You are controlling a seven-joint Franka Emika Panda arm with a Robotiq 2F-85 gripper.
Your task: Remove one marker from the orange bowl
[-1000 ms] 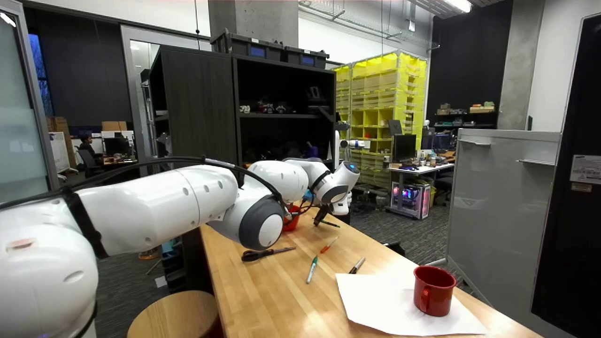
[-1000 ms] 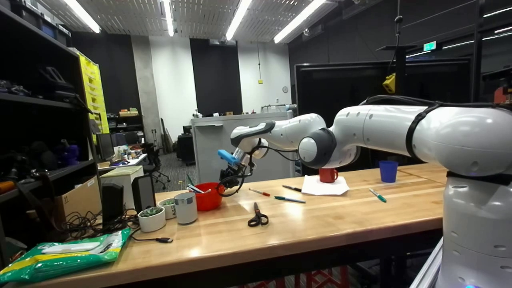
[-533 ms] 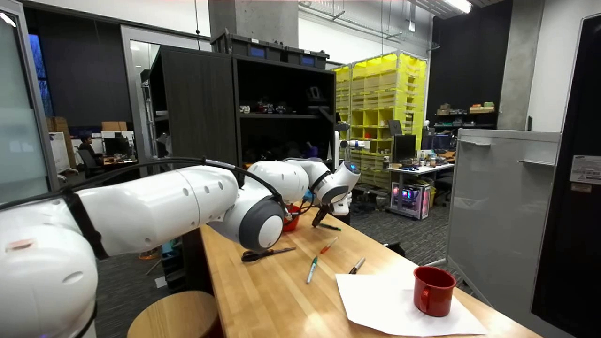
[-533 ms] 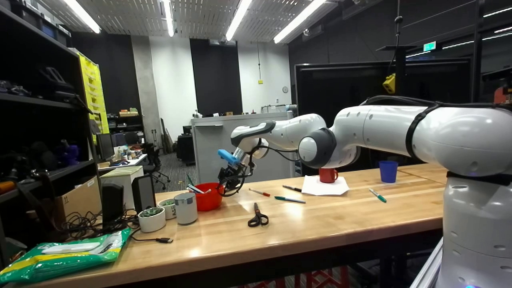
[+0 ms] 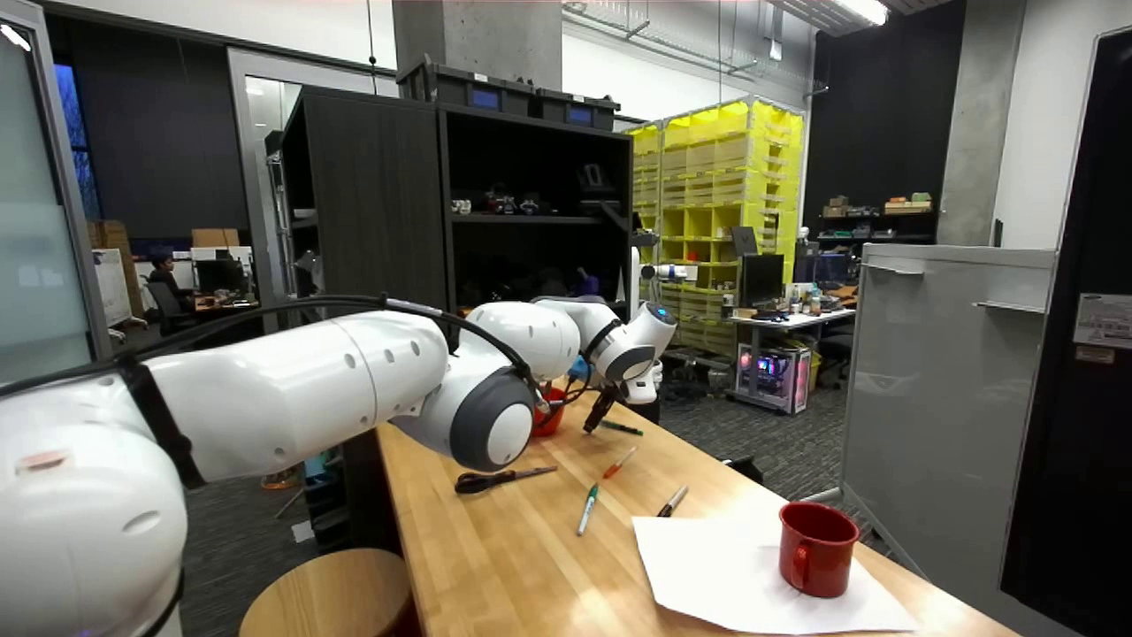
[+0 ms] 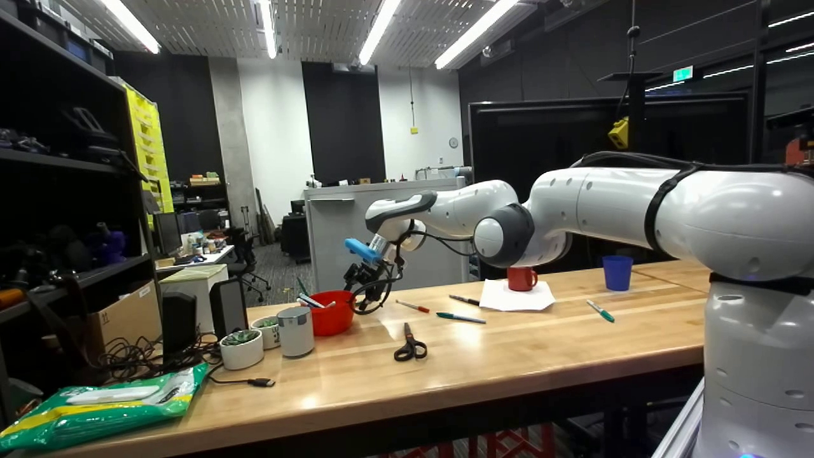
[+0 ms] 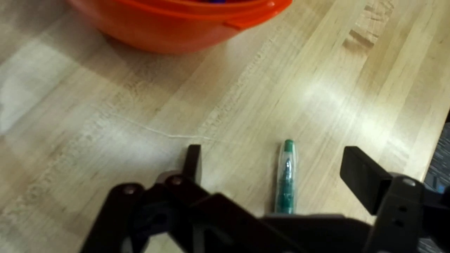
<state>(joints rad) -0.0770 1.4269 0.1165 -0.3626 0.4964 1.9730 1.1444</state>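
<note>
In the wrist view my gripper (image 7: 275, 157) stands wide open, its two dark fingers well apart. A green marker (image 7: 286, 177) with a clear cap lies on the wooden table between them, touching neither visible finger pad; its lower end is hidden behind the gripper body. An exterior view shows the same marker (image 5: 622, 428) on the tabletop just beside the fingers. The orange bowl (image 7: 168, 31) sits at the top of the wrist view, apart from the jaws. Several markers (image 6: 310, 299) lean out over the rim of the bowl (image 6: 332, 321) in an exterior view.
On the table lie black scissors (image 6: 409, 346), an orange-red marker (image 6: 413, 306), another green marker (image 6: 460, 317) and a black marker (image 6: 465, 299). A dark red mug (image 5: 818, 548) stands on white paper (image 5: 707, 566). A grey canister (image 6: 296, 331) and potted plants (image 6: 241, 350) stand near the bowl.
My gripper has opened and let go of the green marker, which dropped slightly onto the table beside the bowl. The arm has barely moved.
</note>
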